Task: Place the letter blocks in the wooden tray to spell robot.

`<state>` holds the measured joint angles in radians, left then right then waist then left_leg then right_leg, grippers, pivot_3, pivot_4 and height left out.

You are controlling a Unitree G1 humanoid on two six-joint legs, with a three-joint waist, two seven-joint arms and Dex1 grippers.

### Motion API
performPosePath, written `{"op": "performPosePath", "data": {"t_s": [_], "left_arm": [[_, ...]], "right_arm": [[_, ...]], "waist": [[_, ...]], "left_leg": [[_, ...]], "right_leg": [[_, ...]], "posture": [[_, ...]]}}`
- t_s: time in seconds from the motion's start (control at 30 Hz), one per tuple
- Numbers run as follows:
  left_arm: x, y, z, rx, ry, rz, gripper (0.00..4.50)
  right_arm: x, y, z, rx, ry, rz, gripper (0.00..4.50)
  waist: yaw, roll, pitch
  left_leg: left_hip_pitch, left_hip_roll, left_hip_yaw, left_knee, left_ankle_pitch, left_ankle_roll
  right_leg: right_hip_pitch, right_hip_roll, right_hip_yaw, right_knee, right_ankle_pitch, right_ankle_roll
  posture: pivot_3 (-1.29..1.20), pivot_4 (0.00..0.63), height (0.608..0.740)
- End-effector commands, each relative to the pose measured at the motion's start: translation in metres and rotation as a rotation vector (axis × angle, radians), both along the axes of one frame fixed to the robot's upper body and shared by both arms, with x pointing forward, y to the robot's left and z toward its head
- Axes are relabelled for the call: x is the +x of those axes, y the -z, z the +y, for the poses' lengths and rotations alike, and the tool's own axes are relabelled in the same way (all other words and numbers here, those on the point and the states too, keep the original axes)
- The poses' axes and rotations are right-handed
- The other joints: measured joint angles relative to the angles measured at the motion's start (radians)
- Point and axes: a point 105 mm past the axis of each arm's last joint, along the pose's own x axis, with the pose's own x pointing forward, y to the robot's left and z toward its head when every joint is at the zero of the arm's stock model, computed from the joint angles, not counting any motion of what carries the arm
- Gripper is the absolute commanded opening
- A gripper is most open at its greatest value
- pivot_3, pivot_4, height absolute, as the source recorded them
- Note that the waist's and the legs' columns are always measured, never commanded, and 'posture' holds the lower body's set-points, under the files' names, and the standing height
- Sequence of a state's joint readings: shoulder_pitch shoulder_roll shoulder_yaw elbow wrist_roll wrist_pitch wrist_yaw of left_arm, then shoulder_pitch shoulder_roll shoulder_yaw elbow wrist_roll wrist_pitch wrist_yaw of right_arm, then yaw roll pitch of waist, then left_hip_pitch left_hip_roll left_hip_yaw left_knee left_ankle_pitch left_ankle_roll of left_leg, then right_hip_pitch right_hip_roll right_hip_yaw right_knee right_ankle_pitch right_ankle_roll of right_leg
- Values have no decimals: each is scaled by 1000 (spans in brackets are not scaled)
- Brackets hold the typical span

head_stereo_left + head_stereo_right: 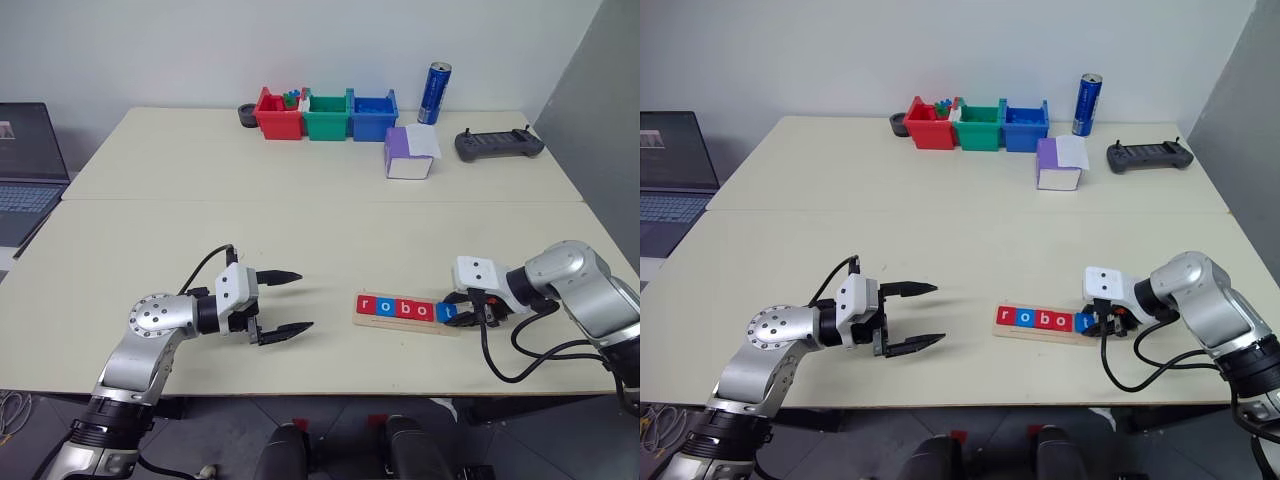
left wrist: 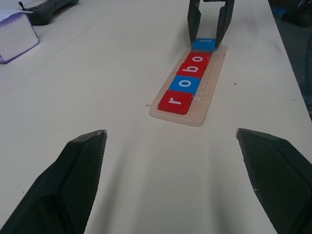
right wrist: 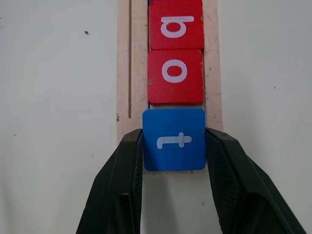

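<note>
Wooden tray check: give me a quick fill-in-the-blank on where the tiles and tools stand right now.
1. The right tool is shut on the small flat blue square tile bearing the letter ____.
2. The tile touching it in the thin pale wooden tray is coloured ____.
3. The left tool is ____ and holds nothing.

Missing words: t; red; open

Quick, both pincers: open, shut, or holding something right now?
Left pincer: open, holding nothing, above the bare table.
Right pincer: shut on the blue square "t" letter block at the end of the pale wooden tray.
</note>
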<state>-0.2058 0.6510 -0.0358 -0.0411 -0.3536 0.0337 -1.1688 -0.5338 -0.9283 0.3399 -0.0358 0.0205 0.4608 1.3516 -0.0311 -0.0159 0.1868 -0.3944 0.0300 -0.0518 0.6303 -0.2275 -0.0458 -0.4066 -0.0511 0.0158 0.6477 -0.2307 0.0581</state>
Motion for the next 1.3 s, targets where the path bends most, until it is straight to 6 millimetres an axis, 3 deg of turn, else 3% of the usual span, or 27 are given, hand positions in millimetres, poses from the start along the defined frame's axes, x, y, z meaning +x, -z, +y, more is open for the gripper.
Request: {"op": "performPosePath", "data": {"t_s": [0.03, 0.83, 1.13, 1.3], "left_arm": [[-2, -7, -3, -6, 14, -37, 4500], [-1, -7, -4, -9, 21, -34, 4500], [0, -8, -4, -6, 27, -38, 4500], [-1, -8, -4, -5, 27, -38, 4500]], "right_arm": [[5, -7, 4, -6, -6, -31, 1468], [6, -2, 1, -50, 7, -27, 1468], [6, -10, 1, -31, 14, -33, 4482], [6, -47, 3, 90, 32, -78, 4482]], "waist": [[0, 0, 0], [0, 0, 0], [0, 0, 0], [1, 0, 0]], "left_leg": [[0, 0, 0, 0, 0, 0], [0, 0, 0, 0, 0, 0], [0, 0, 0, 0, 0, 0], [0, 0, 0, 0, 0, 0]], "right_leg": [[0, 0, 0, 0, 0, 0], [0, 0, 0, 0, 0, 0], [0, 0, 0, 0, 0, 0], [0, 0, 0, 0, 0, 1]], "posture": [[0, 150, 740], [0, 150, 740], [0, 150, 740], [0, 150, 740]]}}
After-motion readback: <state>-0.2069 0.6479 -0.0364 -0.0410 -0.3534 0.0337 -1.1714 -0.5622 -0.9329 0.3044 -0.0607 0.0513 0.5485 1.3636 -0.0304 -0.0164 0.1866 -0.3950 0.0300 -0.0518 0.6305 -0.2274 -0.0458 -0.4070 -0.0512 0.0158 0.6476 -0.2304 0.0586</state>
